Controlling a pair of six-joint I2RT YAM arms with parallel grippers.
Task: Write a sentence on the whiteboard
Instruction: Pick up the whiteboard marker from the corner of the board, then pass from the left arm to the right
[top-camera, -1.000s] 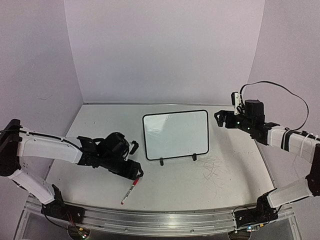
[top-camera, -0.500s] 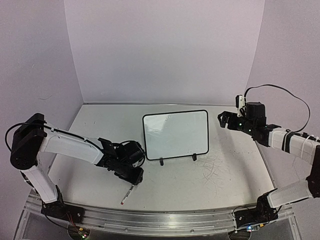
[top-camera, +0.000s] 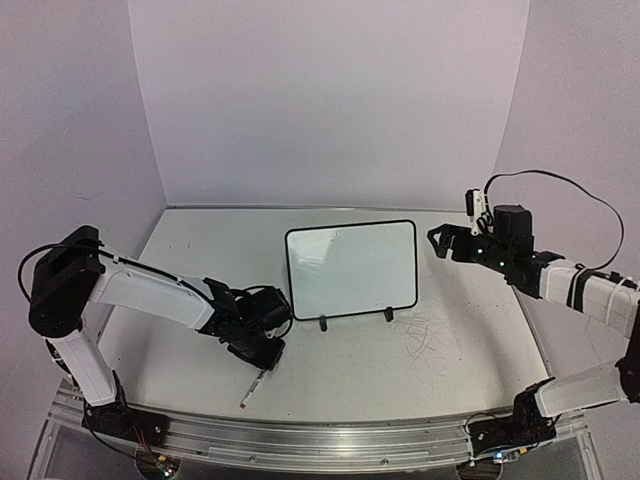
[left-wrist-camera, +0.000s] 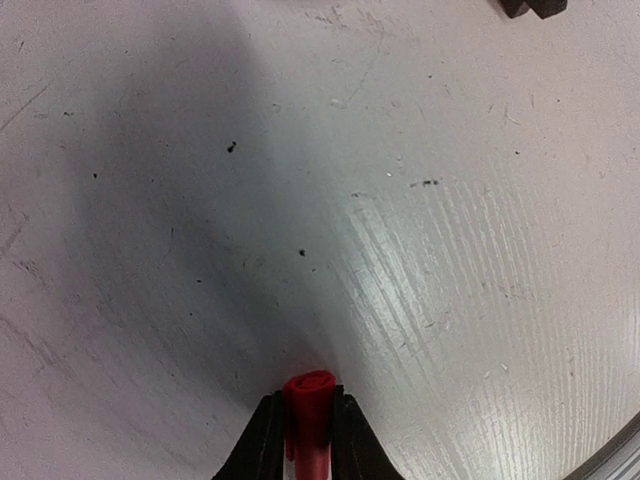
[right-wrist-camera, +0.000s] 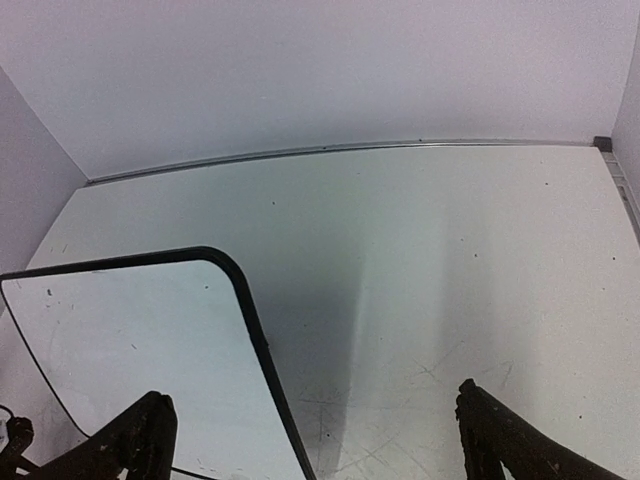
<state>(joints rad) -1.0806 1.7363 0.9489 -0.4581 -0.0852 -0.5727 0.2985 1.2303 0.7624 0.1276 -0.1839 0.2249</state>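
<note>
The whiteboard (top-camera: 350, 268) stands upright on two black feet mid-table, its black-framed face blank; the sentence is not in view. A red marker (top-camera: 252, 390) lies on the table in front and to the left of the board. My left gripper (top-camera: 265, 356) is low over the marker's upper end. In the left wrist view its two black fingers press both sides of the marker's red end (left-wrist-camera: 310, 395), so the left gripper (left-wrist-camera: 308, 420) is shut on it. My right gripper (top-camera: 440, 241) hovers open to the right of the board. In the right wrist view the right gripper (right-wrist-camera: 315, 440) is empty, with the whiteboard's corner (right-wrist-camera: 130, 340) at left.
Grey scribble scuffs (top-camera: 430, 340) mark the tabletop in front of the board's right side. One of the board's black feet (left-wrist-camera: 535, 8) shows at the top of the left wrist view. Walls close the table at back and sides; a metal rail (top-camera: 300, 440) runs along the near edge.
My left gripper came down onto the marker's upper end and its fingers closed against it. The right arm drifted slightly and stays open.
</note>
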